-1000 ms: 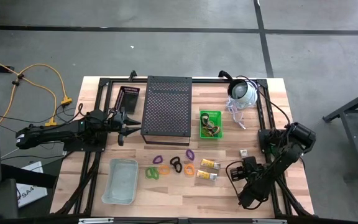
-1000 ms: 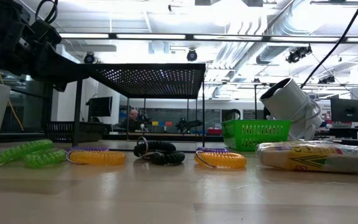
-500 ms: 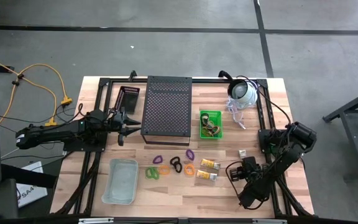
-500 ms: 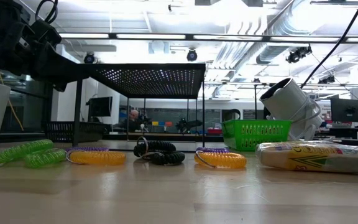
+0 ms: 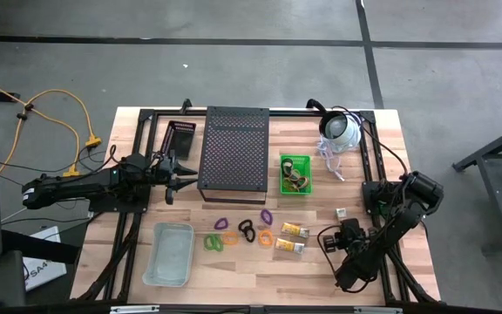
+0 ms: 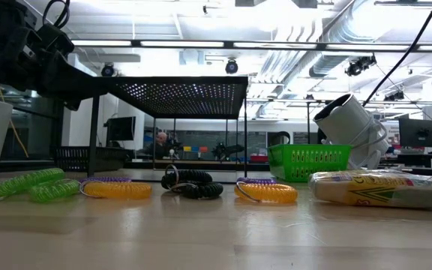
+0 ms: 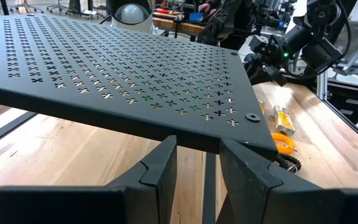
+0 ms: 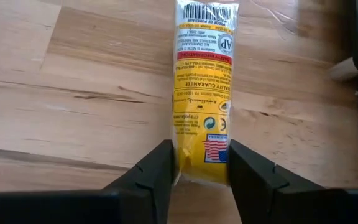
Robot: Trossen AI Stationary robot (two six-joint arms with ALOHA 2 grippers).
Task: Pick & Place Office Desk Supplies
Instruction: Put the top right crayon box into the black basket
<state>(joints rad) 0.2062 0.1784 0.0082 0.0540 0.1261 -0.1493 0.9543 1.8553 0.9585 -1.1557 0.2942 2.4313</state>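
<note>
Right gripper [image 8: 197, 171] low at table's front right, dark fingers [image 8: 157, 171] pressing both sides of yellow-and-white printed plastic packet [image 8: 202, 93] lying flat on wooden table [image 8: 73, 93]; grip looks closed on its near end. Packet's long axis runs straight away from your gripper, barcode end farthest. Judge it light, soft, crinkly, likely slippery; hold across narrow width. Left gripper [image 7: 197, 165] waits, parted, empty, beside black perforated metal shelf [image 7: 117, 68].

Two yellow-and-white packets [image 5: 290, 238] lie flat on the table beside a row of purple, green, orange and black coil loops [image 5: 242, 233].
</note>
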